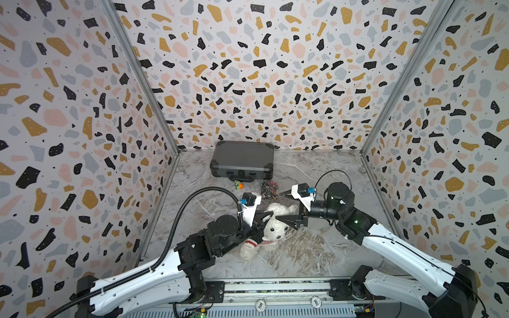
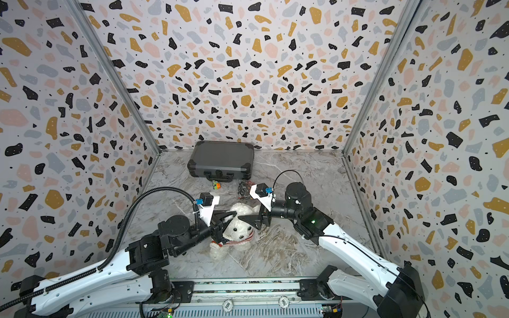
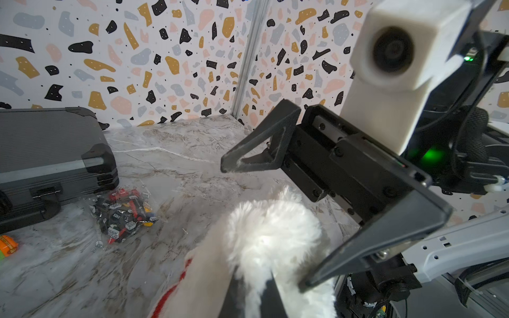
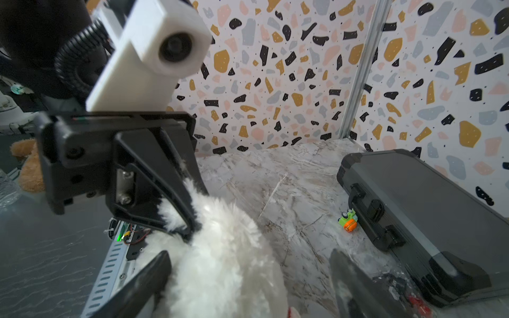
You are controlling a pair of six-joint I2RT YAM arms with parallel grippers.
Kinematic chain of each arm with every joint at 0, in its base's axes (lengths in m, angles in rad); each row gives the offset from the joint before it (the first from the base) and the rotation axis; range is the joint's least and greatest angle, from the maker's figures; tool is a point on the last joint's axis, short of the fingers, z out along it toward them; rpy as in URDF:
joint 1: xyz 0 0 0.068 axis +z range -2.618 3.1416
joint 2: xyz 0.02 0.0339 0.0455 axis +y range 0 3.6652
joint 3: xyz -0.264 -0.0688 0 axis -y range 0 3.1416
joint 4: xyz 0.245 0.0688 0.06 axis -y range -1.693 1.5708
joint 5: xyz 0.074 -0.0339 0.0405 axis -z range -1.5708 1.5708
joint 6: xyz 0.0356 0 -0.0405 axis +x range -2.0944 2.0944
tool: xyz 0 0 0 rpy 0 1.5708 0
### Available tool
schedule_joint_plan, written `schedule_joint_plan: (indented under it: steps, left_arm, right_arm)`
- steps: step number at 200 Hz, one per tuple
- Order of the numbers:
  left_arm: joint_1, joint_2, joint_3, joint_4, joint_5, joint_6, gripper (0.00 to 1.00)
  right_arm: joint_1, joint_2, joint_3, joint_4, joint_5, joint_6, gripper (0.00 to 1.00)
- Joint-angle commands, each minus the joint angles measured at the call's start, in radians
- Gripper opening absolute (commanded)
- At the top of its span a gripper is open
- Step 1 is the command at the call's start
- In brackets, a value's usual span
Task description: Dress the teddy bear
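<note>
The teddy bear (image 1: 276,228), white and fluffy, is held upright over the marble table in both top views with its face to the front. A cloth with red and white stripes (image 2: 237,242) sits around its neck and chest. My left gripper (image 1: 265,217) is shut on the fur at the bear's ear. In the left wrist view the left gripper (image 3: 254,291) pinches a tuft of white fur. My right gripper (image 1: 278,206) is open beside the bear's head. In the right wrist view the bear (image 4: 220,253) lies between the spread fingers (image 4: 143,280), against the one at the left.
A closed grey case (image 1: 242,159) lies at the back wall. In front of it are a small green and orange toy (image 1: 237,185) and a clear bag of small bricks (image 1: 268,190). Patterned walls close in three sides of the table.
</note>
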Motion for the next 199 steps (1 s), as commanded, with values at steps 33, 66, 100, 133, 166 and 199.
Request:
schedule_joint_plan:
  steps: [33,66,100,133,166,199]
  left_arm:
    - [0.000,-0.008,0.048,0.072,0.024,0.015,0.00]
    - [0.000,-0.012,0.039,0.078,0.015,0.014,0.00]
    - [0.000,-0.028,0.011,0.093,-0.008,0.019,0.00]
    - [-0.001,-0.045,-0.017,0.098,-0.055,0.025,0.00]
    - [0.000,-0.027,-0.023,0.071,-0.086,0.018,0.00]
    - [0.000,-0.013,-0.042,0.074,-0.105,0.005,0.09]
  right_arm:
    - [0.038,0.027,0.065,-0.073,0.009,-0.054,0.67]
    - [0.049,0.044,0.071,-0.095,0.024,-0.062,0.51]
    - [0.056,0.081,0.090,-0.141,0.053,-0.072,0.31]
    - [0.059,0.095,0.090,-0.139,0.094,-0.077,0.10]
    - [0.059,0.086,0.065,-0.106,0.131,-0.075,0.00]
    - [0.059,0.085,0.051,-0.098,0.149,-0.077,0.00]
